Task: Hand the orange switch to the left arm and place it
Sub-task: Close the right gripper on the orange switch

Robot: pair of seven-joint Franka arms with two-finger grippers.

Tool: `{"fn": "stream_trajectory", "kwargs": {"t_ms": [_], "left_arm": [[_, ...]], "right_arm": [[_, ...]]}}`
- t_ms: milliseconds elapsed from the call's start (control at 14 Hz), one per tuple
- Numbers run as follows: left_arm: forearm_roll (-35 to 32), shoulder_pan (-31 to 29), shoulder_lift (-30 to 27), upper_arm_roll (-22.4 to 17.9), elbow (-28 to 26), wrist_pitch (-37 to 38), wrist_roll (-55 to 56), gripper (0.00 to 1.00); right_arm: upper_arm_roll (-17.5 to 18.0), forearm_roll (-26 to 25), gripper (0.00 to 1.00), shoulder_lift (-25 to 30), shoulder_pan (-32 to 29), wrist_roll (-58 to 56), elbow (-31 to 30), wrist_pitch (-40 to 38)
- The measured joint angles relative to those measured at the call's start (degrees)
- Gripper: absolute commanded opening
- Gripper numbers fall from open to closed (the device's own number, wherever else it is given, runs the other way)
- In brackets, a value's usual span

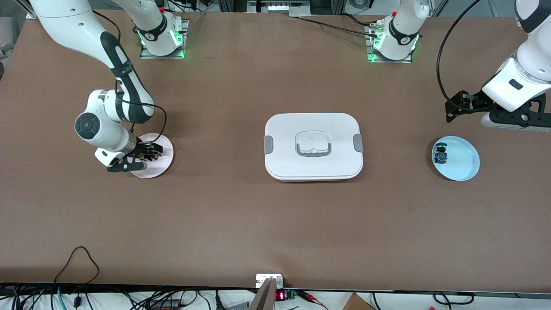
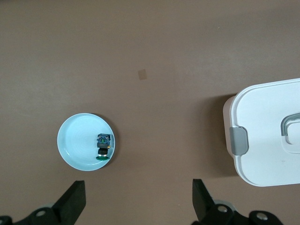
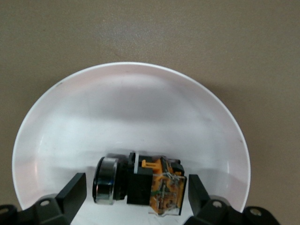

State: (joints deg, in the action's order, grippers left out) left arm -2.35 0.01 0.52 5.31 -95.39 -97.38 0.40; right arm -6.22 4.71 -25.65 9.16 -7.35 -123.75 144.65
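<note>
Both arms are glossy white, rounded in section, with black bands at the joints. The right arm (image 1: 107, 125) carries a dark round cap on its wrist joint and a thin black cable looping beside its tool (image 1: 144, 155), which is black with angular fingers. The left arm (image 1: 523, 73) trails a long black cable above its black tool (image 1: 452, 107). Both bases glow green.

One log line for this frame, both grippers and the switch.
right gripper: open, down in pink plate, fingers astride orange switch | left gripper: open, waiting near blue plate | box: mid-table
</note>
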Motion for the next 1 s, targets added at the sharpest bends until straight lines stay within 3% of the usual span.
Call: {"fn": "stream_trajectory", "kwargs": {"t_ms": [143,286,500,1000], "left_arm": [[0.0,0.0,0.0,0.0,0.0,0.0,0.0,1.0],[0.0,0.0,0.0,0.0,0.0,0.0,0.0,1.0],[0.0,0.0,0.0,0.0,0.0,0.0,0.0,1.0],[0.0,0.0,0.01,0.0,0.0,0.0,0.0,1.0]], "right_arm": [[-0.03,0.07,0.32,-0.11,-0.23,-1.88,0.0,0.01],[-0.04,0.16,0.18,-0.11,-0.34,-2.36,0.1,0.01],[-0.03,0.17,0.08,-0.08,-0.33,-2.78,0.25,0.01],[0.19,0.18,0.0,2.5,-0.22,-8.22,2.81,-2.7]]}}
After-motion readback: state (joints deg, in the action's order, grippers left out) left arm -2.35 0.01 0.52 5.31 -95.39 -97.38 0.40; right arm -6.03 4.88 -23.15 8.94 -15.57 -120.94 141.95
